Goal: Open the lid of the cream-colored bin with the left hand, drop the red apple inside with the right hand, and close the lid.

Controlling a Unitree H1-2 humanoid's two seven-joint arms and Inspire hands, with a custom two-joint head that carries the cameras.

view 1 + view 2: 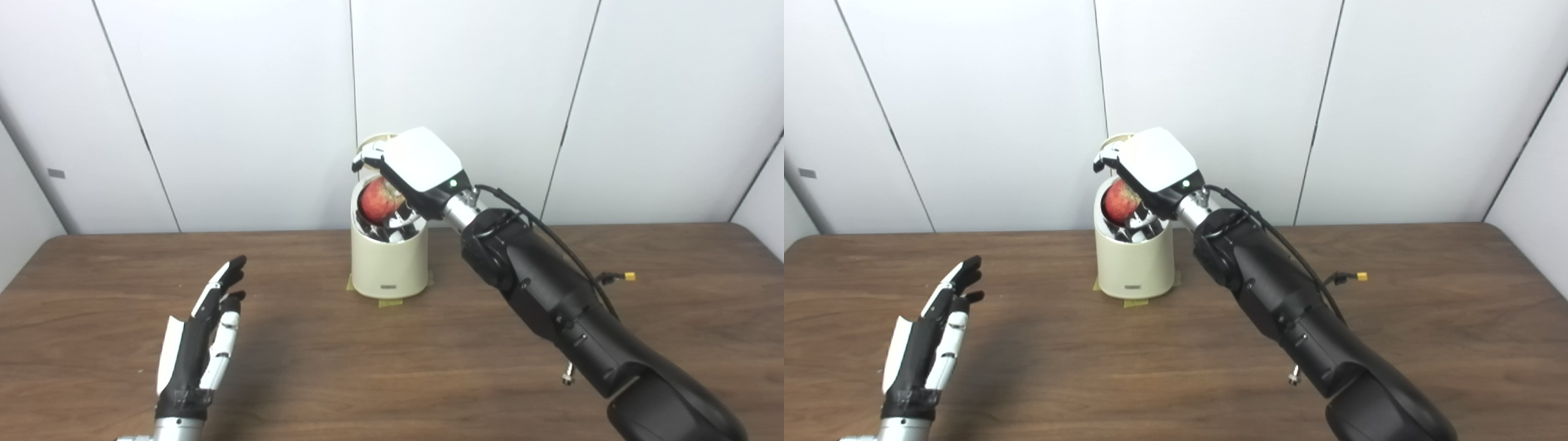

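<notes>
Left robot hand [202, 334]: hovered low over the near left of the table [343, 367], fingers spread and straight, holding nothing. It sat well apart from the bin.

Right arm [551, 306]: reached in from the near right, sloping up across the table toward the bin. A loose cable with a yellow plug hung off its side; judged a snag risk if the arm pulled back fast.

Right robot hand [407, 184]: was over the bin's mouth, palm turned down, fingers curled round the apple. Fingertips [392, 231] seemed to dip inside the rim.

Apple [378, 200]: red, held in the right robot hand at the bin's opening, partly below the rim. It had not been let go.

Bin [389, 260]: cream, upright at the far middle of the table, tape strips showing under its base.

Lid [375, 142]: stood raised behind the right robot hand, mostly hidden. Nothing visible held it up.

Risk, lid: with the left robot hand away, the lid could drop onto the right robot hand or the apple.

Risk, release: fingers opening against the rim might catch and tip the bin, or nudge the apple out over the edge.

Risk, withdrawal: fingertips hooked inside could drag the bin despite the tape.
</notes>
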